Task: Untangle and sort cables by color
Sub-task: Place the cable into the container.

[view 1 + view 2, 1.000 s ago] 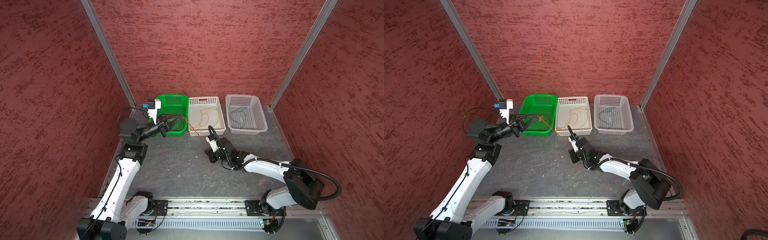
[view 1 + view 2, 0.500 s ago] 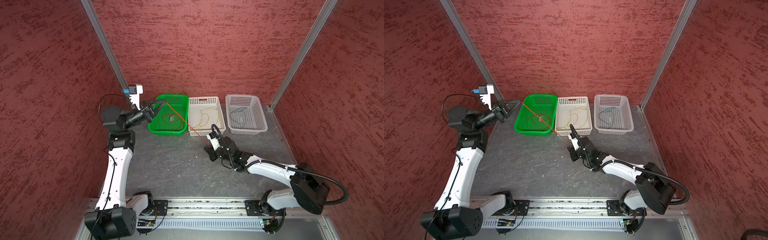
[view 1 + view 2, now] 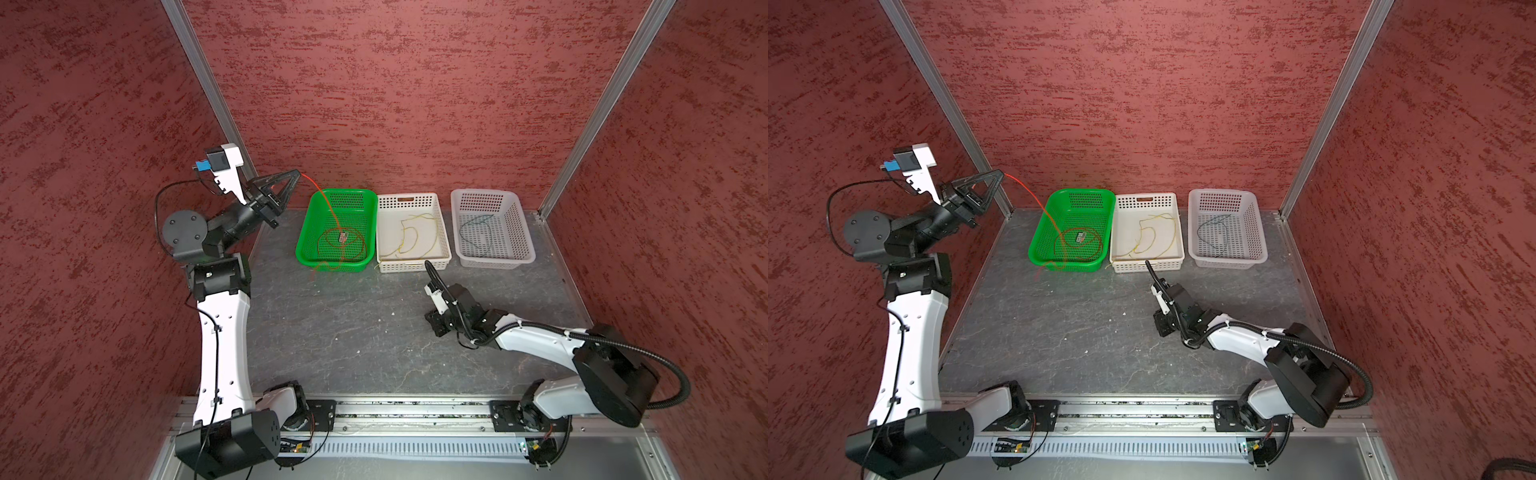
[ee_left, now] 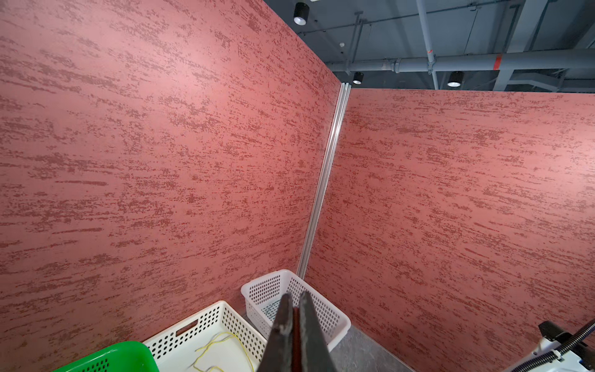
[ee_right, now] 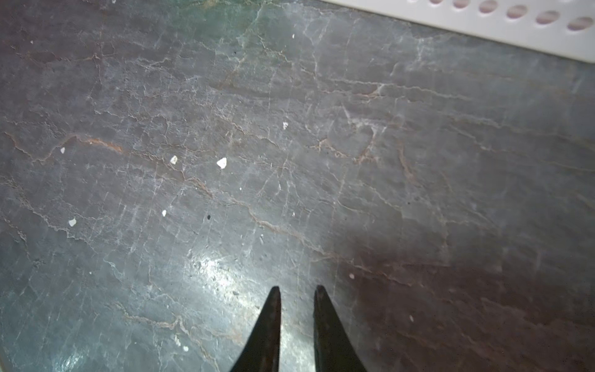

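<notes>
- Gripping the red cable by one end, the left pincer is closed tight on it and raised in the air over the far left corner of the surface. The left wrist view shows a thin red strip pinched between its two fingers.
- From that pincer the red cable slopes down in a slack curve over the far rim of the green basket. It ends in loose loops on the basket's floor, and a short stretch spills over the near rim onto the surface.
- The green basket stands at the far edge, nearest the far left corner, and is the first of three baskets in a row.
- The cream basket sits at the middle of the far edge, touching the green one. It holds the yellow cables, which lie in slack curves on its floor.
- The white basket stands just apart from the cream one, toward the far right corner. It holds the blue-green cable in one loose loop.
- The right pincer points down at the bare surface, near the cream basket's near wall. Its fingers are parted by a narrow gap and nothing is between them. I cannot tell whether the tips touch the surface.
</notes>
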You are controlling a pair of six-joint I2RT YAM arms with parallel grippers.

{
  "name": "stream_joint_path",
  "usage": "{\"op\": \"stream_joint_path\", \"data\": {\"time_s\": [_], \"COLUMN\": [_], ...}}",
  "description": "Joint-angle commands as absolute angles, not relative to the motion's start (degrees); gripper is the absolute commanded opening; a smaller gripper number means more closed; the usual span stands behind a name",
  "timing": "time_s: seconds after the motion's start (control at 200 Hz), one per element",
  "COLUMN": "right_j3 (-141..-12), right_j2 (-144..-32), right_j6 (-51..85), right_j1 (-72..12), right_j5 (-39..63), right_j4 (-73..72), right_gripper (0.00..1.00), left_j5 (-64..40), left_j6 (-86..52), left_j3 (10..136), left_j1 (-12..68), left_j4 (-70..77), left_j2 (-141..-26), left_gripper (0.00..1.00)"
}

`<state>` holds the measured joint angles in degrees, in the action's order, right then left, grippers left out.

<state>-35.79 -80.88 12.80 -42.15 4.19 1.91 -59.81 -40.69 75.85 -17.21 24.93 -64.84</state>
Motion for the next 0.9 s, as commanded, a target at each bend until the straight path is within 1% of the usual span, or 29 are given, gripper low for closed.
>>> {"op": "stream_joint_path", "data": {"time_s": [0.0, 0.291, 0.411, 0.441, 0.546, 0.721, 0.897], "right_j3": [-34.91, -34.43, -34.85, -34.95, -34.97, -35.28, -35.93], "right_j2": [-79.18, -74.42, -73.54, -73.32, -72.50, -71.70, -72.09], "right_j6": [11.99, 12.40, 12.22, 12.22, 12.48, 12.61, 12.37], "right_j1": [-41.58, -40.08, -39.64, -39.56, -39.39, -39.11, -38.85], "right_j5": [2.46, 2.03, 1.77, 1.76, 1.58, 1.32, 1.37], "right_j4": [2.63, 3.77, 4.39, 4.48, 4.56, 4.82, 5.01], "right_gripper": [0.19, 0.19, 0.19, 0.19, 0.19, 0.19, 0.19], "left_j5": [-59.07, -57.38, -55.98, -55.69, -54.56, -52.24, -49.07], "left_j6": [-40.96, -38.72, -38.67, -38.96, -39.00, -35.80, -29.49], "left_j3": [76.29, 76.62, 77.16, 77.33, 78.42, 81.07, 83.87], "left_j1": [-17.84, -18.33, -18.29, -18.29, -18.03, -16.99, -14.52], "left_j4": [26.28, 25.69, 26.89, 29.42, 31.60, 32.43, 31.11], "left_j2": [-64.86, -67.63, -71.06, -72.01, -75.43, -80.36, -86.41], "left_gripper": [0.00, 0.00, 0.00, 0.00, 0.00, 0.00, 0.00]}}
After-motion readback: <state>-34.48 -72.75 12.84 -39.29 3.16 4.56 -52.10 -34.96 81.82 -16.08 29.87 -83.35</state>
